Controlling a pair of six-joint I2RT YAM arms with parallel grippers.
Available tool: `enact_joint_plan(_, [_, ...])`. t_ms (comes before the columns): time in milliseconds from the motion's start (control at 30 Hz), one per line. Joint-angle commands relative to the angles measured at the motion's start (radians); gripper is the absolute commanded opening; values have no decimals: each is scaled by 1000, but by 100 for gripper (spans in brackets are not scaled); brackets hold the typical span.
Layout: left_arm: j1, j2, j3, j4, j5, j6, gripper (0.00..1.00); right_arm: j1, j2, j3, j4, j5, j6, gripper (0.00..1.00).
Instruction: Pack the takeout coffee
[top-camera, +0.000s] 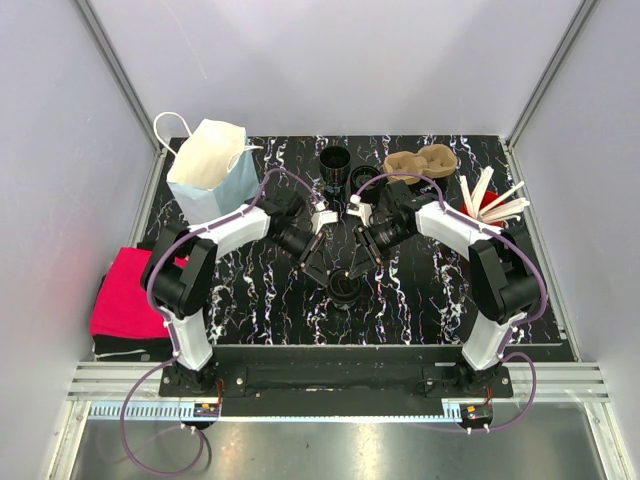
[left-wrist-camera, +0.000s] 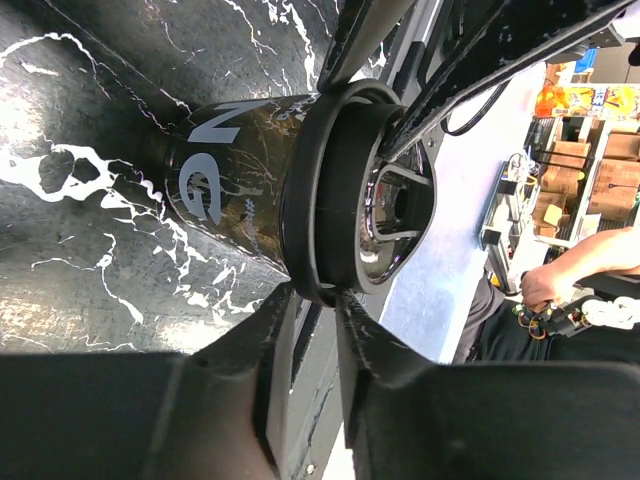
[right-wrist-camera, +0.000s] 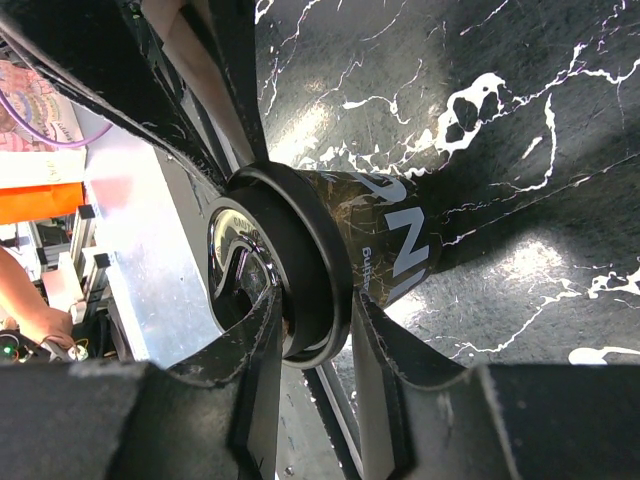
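Lid-seating step, as judged: the cup (left-wrist-camera: 230, 190) stands upright near the middle of the marbled table's front edge. Both grippers reach onto its lid (left-wrist-camera: 310, 190) from opposite sides, presumably so that one steadies the rim while the other presses it home. The right gripper (right-wrist-camera: 317, 320) pinches the lid's rim between narrow jaws. The left gripper (left-wrist-camera: 315, 305) straddles it closely, though whether it clamps cannot be told. The cup is glossy black with white lettering, and its lid is a thick black ring.
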Motion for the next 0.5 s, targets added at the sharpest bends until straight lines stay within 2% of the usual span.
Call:
enact_joint_plan(0, [-31, 13, -32, 99, -116, 22, 20, 14, 0, -28, 27, 95, -24, 31])
enact_joint_plan(100, [-28, 10, -24, 97, -113, 27, 22, 14, 0, -28, 27, 90, -27, 30])
enact_joint_plan(133, [-23, 5, -18, 97, -111, 28, 30, 14, 2, -28, 27, 89, -29, 29])
enact_joint_plan(267, [20, -22, 44, 85, -50, 39, 48, 14, 0, -32, 25, 89, -33, 29])
enact_joint_plan(467, [63, -12, 115, 57, -1, 55, 52, 14, -4, -32, 25, 92, -33, 29])
